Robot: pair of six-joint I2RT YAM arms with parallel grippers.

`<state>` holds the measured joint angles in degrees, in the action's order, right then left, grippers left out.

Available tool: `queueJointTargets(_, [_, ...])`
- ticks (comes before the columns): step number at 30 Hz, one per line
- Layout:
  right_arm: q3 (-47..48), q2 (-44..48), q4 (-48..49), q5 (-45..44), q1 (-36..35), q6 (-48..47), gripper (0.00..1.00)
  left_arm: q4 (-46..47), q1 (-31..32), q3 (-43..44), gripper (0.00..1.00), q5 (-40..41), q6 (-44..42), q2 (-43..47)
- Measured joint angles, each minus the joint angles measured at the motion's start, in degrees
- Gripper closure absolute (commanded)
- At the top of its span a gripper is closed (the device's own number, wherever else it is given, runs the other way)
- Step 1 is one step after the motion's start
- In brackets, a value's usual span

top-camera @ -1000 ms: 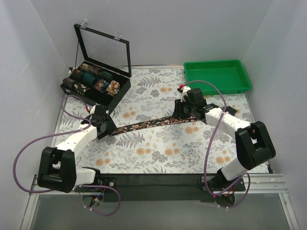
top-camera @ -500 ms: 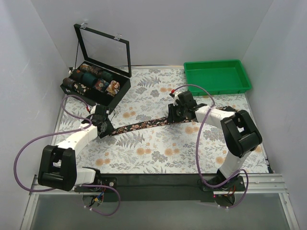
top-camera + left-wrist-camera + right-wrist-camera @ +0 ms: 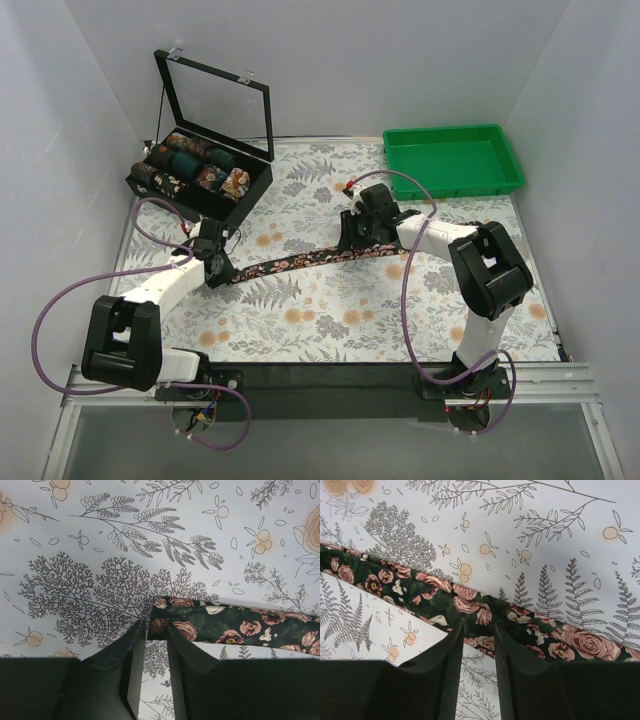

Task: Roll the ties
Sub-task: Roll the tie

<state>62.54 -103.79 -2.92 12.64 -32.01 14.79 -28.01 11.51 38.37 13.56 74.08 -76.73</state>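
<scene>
One tie [image 3: 300, 258], dark with pink roses, lies as a flat strip slanting across the middle of the floral covering. My left gripper [image 3: 222, 270] is at its narrow left end. In the left wrist view the tie [image 3: 235, 627] ends right at the gripper [image 3: 155, 627], its corner between the two tips, and a thin gap shows the covering. My right gripper [image 3: 352, 238] stands over the wider right part. In the right wrist view that gripper [image 3: 477, 627] rests at the near edge of the tie [image 3: 435, 587] with its jaws narrowly apart. More ties [image 3: 195, 165] sit rolled in the black box.
The black box [image 3: 250, 195] stands at the back left with its glass lid [image 3: 215, 105] raised. A green tray [image 3: 455, 160] sits at the back right. White walls close in the sides and back. Purple cables loop from both arms.
The right gripper has moved left along the tie, toward its middle. The left gripper's jaws have narrowed at the tie's left end. The tie has stayed in place.
</scene>
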Motion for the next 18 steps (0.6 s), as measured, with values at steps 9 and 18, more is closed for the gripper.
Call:
queueJointTargets(9, [-0.37,-2.58,0.09,0.57,0.11,0.02,0.69,0.22,-0.81,0.0,0.92,-0.39,-0.33,0.02])
queueJointTargets(18, [-2.45,-0.39,-1.6,0.57,1.49,-0.92,0.69,0.13,-0.9,-0.2,0.98,-3.21,0.24,1.18])
